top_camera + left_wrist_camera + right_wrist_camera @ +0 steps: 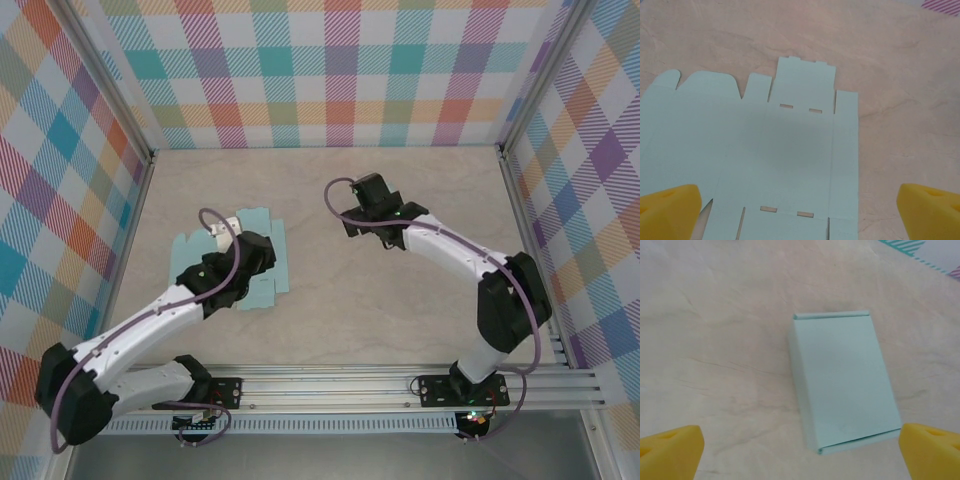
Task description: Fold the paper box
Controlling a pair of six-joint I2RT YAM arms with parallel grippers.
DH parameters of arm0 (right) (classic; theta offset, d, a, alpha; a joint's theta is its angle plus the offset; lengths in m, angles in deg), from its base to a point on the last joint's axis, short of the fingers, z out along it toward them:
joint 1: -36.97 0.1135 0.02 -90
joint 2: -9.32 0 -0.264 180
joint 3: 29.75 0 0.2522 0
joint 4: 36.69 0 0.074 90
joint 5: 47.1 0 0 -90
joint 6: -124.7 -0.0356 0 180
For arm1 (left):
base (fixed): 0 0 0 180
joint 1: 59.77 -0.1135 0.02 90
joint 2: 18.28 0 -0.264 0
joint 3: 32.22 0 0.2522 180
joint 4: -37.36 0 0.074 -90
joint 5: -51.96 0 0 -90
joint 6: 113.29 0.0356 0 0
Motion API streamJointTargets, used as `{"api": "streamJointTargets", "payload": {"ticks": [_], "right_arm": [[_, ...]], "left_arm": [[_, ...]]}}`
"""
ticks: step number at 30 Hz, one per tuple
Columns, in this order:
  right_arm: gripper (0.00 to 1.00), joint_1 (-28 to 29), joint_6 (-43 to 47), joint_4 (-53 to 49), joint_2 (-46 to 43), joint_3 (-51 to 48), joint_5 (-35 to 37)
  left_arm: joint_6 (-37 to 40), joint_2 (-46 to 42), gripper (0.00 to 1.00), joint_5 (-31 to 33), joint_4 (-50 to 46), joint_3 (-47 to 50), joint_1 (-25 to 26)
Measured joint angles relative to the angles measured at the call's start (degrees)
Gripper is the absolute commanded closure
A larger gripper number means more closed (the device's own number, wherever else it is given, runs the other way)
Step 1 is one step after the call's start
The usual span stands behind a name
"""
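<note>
Beige marbled tabletop, plaid walls. Flat box blank is seen directly beneath left gripper, jaws spread wide, empty. Folded box lies below right gripper, likewise wide, nothing held. Card judged light, thin, easily creased; flap edges are best pinched.

High rear overview — wrist cameras close, downward
</note>
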Motion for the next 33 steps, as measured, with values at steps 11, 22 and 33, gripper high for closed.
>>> {"api": "streamJointTargets", "payload": {"ticks": [11, 22, 33], "right_arm": [[0.01, 0.0, -16.8, 0.5, 3.0, -0.8, -26.0], [0.12, 0.2, -22.0, 3.2, 16.2, 6.5, -39.0], [0.12, 0.5, -23.9, 4.3, 16.5, 6.9, -41.0]], "left_arm": [[-2.3, 9.4, 0.08, -11.6, 4.4, 2.4, -12.2], [-2.9, 14.7, 0.46, -22.2, 12.0, 5.7, -26.5], [-1.9, 23.7, 0.72, -30.0, 17.6, 5.7, -29.0]]}}
